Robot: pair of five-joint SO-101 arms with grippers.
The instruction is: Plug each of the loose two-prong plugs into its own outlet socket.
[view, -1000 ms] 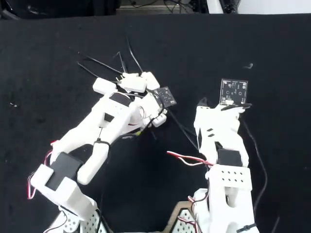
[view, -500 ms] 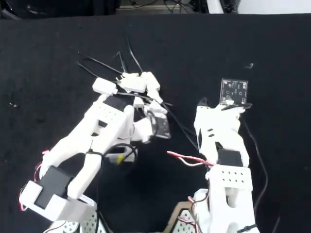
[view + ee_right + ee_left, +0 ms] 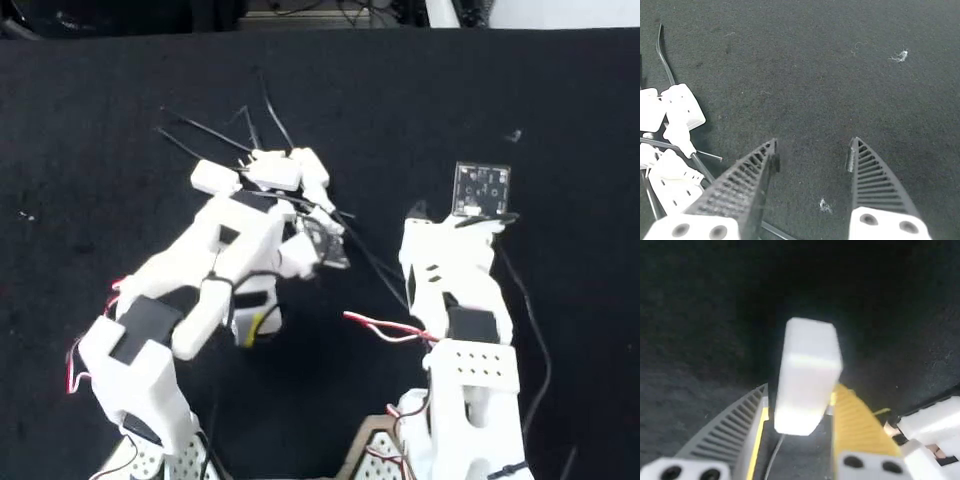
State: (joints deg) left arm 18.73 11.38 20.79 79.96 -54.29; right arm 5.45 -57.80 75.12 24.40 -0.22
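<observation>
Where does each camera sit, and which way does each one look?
High view: fixed above the black cloth table, looking down; the white left arm and white right arm show.
Left wrist view: on the left wrist, looking along the left gripper, opening around a white rectangular plug.
Right wrist view: on the right wrist, looking down past the open right gripper at the cloth.
Shared: high and right wrist views both show the heap of white plugs and sockets.
</observation>
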